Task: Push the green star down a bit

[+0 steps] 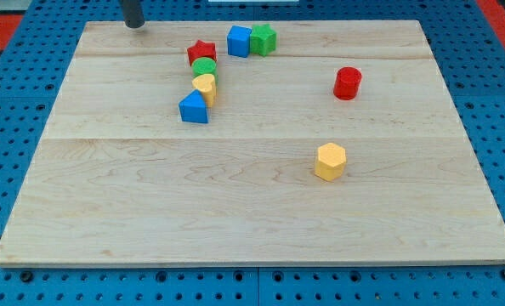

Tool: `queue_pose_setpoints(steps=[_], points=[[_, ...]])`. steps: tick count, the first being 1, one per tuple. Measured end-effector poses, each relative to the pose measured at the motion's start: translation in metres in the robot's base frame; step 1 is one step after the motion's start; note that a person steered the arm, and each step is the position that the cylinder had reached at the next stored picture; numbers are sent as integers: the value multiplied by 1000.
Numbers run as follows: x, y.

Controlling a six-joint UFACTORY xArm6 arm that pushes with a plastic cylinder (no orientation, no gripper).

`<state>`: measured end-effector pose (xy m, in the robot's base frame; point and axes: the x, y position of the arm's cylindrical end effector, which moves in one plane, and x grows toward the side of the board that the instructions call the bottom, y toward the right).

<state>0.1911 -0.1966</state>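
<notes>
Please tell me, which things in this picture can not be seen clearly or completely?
- My tip: the rod above it is cut off by the view's top edge.
- Green star: partly hidden by the touching blue cube; its star points are still clear.
- Green round block: partly covered by the yellow block in front.

My tip point(134, 25), the end of the dark rod, sits at the top-left edge of the pale wooden counter point(235, 204), well left of the green star block point(263, 39). Blue cube point(239, 41) touches the star's left side. Red star block point(201, 53), green round block point(205, 68), yellow block point(205, 87), blue triangular block point(194, 108) form a column. Red cylinder point(348, 82) and yellow hexagonal block point(330, 161) stand apart at right
</notes>
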Motion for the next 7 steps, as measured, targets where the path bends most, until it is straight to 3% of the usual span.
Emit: queue_pose_setpoints(steps=[2, 3, 5, 7], points=[[0, 21], [1, 59], [1, 214], [1, 207]])
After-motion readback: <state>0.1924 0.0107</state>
